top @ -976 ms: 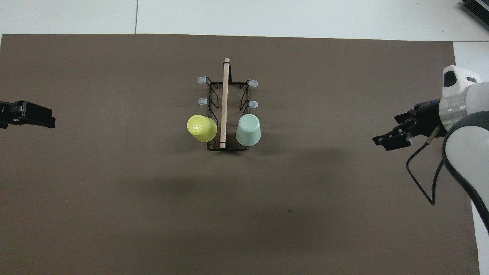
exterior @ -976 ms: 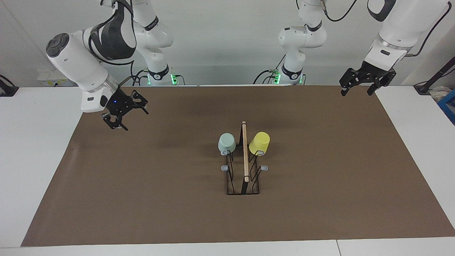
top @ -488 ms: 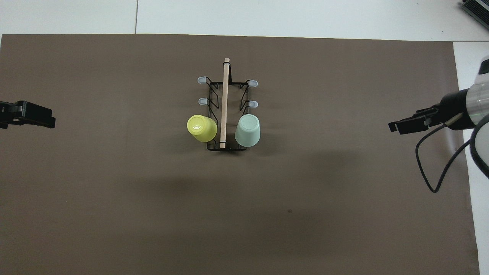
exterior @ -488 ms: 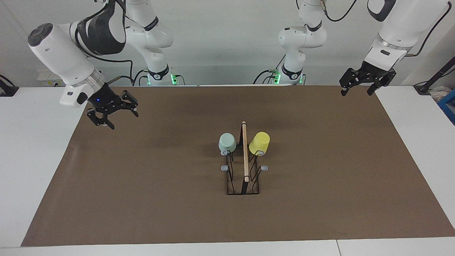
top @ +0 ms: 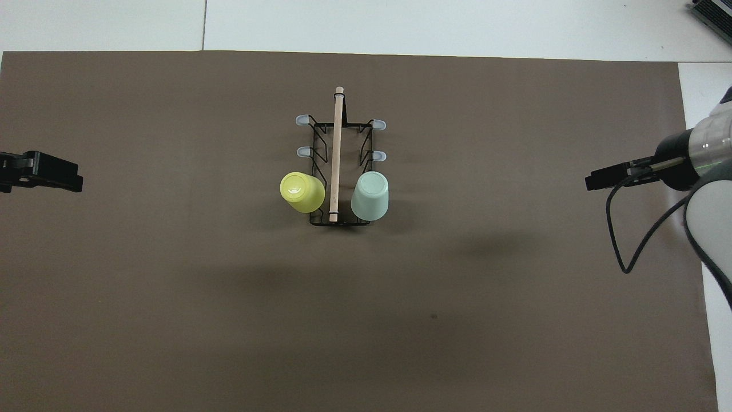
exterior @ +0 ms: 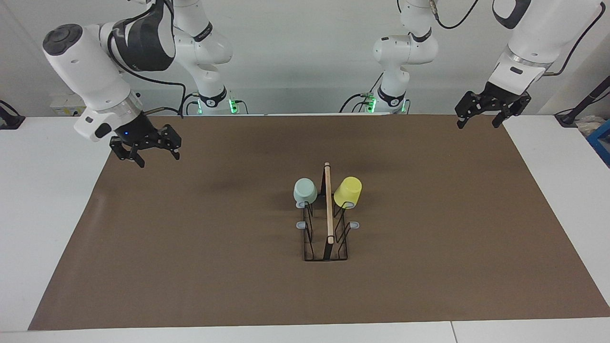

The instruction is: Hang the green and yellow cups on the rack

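No legible writing on rack [exterior: 327, 224]

White table [exterior: 47, 214], brown mat [exterior: 190, 247], pale wall [exterior: 305, 57]

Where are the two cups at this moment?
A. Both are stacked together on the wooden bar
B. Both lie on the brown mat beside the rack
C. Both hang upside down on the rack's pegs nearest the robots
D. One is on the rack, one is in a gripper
C: the green cup and the yellow cup sit upside down on the rack, one on each side of its wooden bar.
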You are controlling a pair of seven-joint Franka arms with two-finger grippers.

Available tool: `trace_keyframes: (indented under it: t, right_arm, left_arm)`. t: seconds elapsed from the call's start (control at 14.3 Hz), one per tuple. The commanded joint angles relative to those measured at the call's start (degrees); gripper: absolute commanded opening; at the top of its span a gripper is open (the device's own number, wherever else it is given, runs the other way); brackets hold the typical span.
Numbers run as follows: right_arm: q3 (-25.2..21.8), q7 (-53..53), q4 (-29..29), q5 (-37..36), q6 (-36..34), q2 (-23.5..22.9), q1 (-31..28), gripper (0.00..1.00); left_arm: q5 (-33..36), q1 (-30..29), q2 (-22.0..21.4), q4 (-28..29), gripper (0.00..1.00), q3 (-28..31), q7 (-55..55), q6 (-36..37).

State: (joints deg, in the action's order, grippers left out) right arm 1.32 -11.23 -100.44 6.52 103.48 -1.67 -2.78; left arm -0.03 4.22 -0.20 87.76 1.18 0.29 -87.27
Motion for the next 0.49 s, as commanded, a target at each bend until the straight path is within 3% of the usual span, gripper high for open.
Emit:
trace_keyframes:
  t: [0.0,0.21,0.42]
  right_arm:
    - [-0.4,4.1,1.8,-1.8,-2.1,-0.5,2.0,1.0]
    - [-3.1,8.7,2.8,-1.8,-3.7,-0.5,5.9,1.0]
    - [-11.6,8.6,2.8,-1.9,-4.0,-0.4,13.5,1.0]
  left_arm:
    - [-0.3,0.5,-1.6,1.6,1.0,0.5,-0.6,0.2]
    - [-0.3,0.5,-1.6,1.6,1.0,0.5,-0.6,0.2]
    - [-0.3,0.5,-1.6,1.6,1.0,0.5,-0.6,0.3]
